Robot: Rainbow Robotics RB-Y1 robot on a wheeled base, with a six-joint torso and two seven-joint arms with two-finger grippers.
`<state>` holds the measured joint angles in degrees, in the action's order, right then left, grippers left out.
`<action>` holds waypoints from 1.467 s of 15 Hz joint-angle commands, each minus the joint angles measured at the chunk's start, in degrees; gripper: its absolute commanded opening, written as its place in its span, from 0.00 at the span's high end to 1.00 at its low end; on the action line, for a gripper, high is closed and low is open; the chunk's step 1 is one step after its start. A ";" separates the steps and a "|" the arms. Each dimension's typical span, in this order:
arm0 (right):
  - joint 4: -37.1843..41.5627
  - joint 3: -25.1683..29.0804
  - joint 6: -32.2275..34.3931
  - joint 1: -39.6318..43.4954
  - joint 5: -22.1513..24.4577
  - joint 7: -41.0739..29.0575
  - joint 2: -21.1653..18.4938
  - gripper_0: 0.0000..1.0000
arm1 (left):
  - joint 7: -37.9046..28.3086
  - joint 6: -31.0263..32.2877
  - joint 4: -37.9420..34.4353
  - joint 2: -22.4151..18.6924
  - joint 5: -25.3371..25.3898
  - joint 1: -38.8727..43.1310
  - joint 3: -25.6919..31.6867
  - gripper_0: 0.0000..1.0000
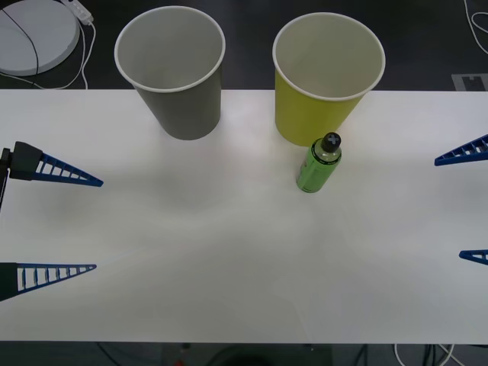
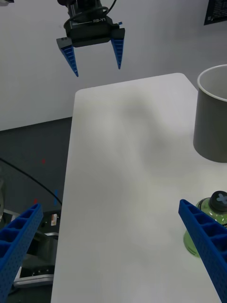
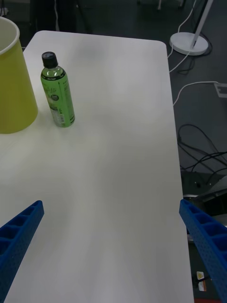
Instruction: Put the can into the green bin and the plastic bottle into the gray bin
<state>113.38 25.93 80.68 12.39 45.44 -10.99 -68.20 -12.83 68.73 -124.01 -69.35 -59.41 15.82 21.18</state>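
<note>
White counter (image 1: 229,274), I count two bins, gray bin (image 1: 179,76), green bin (image 1: 320,84), one plastic bottle (image 1: 318,164) beside it, left gripper (image 1: 95,225) and right gripper (image 1: 450,207) fingers spread at opposite edges.

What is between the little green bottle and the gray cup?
Nothing: in the front view, only bare white table separates the plastic bottle from the gray bin.

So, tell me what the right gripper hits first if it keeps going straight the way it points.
Probably the plastic bottle, just off the open right gripper's line beside one finger; otherwise the bare table runs free toward the left gripper.
</note>
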 commanded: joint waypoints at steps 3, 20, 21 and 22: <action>0.00 0.00 0.00 0.00 0.00 0.00 0.00 0.00 | 0.00 0.00 0.00 0.00 0.00 0.00 0.00 0.00; 7.21 -1.05 -19.16 19.69 -1.05 10.02 2.90 0.00 | 0.00 0.00 0.00 0.00 0.00 0.00 0.00 0.00; 7.65 -1.32 -21.09 20.92 -0.70 10.46 2.99 0.00 | 0.00 0.00 0.00 0.00 0.00 0.00 0.00 0.00; 7.82 -1.67 -22.76 22.06 -0.70 10.99 2.99 0.00 | 0.00 0.00 0.00 0.00 0.00 0.00 0.00 0.00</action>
<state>121.04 24.50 59.11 33.64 44.68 -0.36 -65.23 -12.83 68.74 -124.01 -69.34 -59.41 15.81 21.18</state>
